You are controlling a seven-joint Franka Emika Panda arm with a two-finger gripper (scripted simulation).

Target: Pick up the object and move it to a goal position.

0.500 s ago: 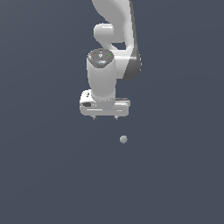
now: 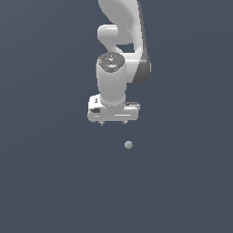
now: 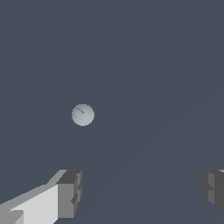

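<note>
The object is a tiny pale grey-bluish ball (image 2: 128, 144) with a faintly mottled surface, lying on the dark grey floor. In the exterior view it sits just below and a little to the exterior view's right of my gripper (image 2: 113, 123). The white arm hangs above it, hand pointing down. The gripper is open and empty, its two fingertips set wide apart. In the wrist view the ball (image 3: 82, 114) lies ahead of the gripper (image 3: 142, 190), nearer the one finger (image 3: 70, 192) than the other, not between them.
A plain dark grey surface (image 2: 45, 182) fills both views. No other object shows.
The arm and gripper have shifted slightly toward the exterior view's right, closer to the ball. The ball has not moved.
</note>
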